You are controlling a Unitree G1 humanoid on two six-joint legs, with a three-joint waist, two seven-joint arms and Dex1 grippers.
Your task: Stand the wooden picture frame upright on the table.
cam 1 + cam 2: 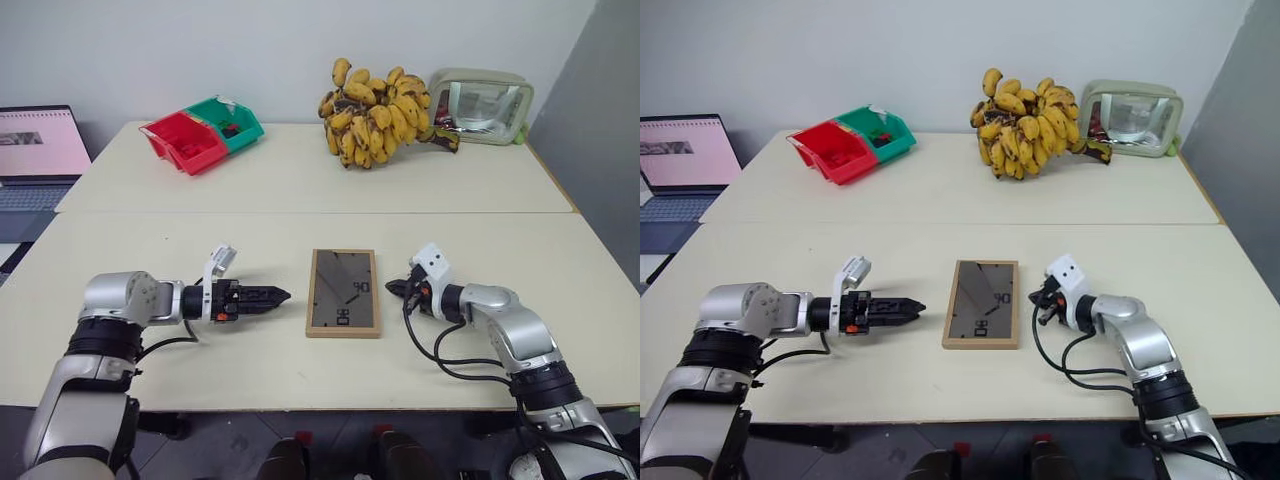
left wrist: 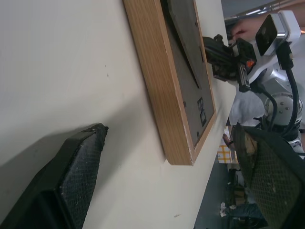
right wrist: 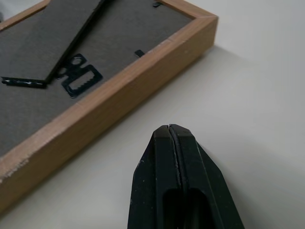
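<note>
Wooden picture frame (image 1: 343,292) face-down on tabletop (image 1: 300,180), between wide-open left end effector (image 1: 278,296) and pinched-closed right end effector (image 1: 392,288), untouched.

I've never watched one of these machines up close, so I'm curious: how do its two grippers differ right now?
The left gripper has its fingers spread open, while the right gripper is shut, fingers pressed together. The left gripper sits on the left of the wooden picture frame and points right at it; the right gripper sits on the frame's right and points left. Both hover low over the table, hold nothing, and are apart from the frame.
</note>
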